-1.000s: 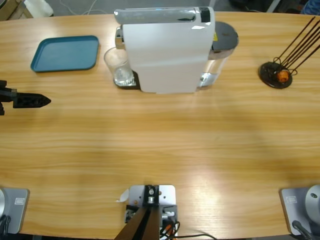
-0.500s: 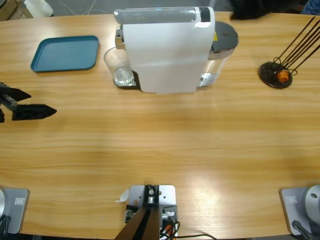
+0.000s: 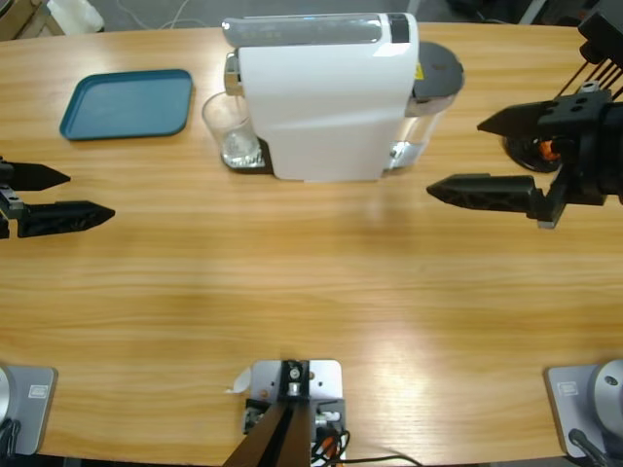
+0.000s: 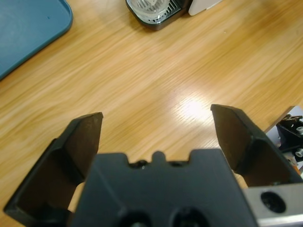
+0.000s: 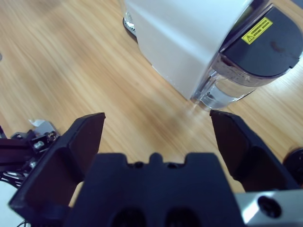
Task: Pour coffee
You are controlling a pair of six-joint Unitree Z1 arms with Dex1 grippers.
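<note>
A clear tumbler glass (image 3: 232, 126) stands on the black drip tray at the left end of the big white coffee machine (image 3: 321, 97). I see no coffee in the glass (image 4: 149, 6). My left gripper (image 3: 91, 195) hovers open at the table's left edge, well left of the glass and pointing right. My right gripper (image 3: 454, 158) is open just right of the machine's clear water tank (image 3: 428, 92), pointing left. The left wrist view shows open jaws (image 4: 156, 113) over bare wood. In the right wrist view the open jaws (image 5: 156, 117) face the machine (image 5: 180, 33) and tank (image 5: 251, 52).
A blue tray (image 3: 127, 102) lies at the back left, also at the left wrist view's corner (image 4: 23, 28). A black stand with thin rods and an orange item (image 3: 537, 146) sits at the right, partly behind the right gripper. Bare wood fills the table's middle and front.
The right arm came in from the right edge and now sits beside the machine. The left gripper's jaws spread from shut to open, and it shifted slightly right.
</note>
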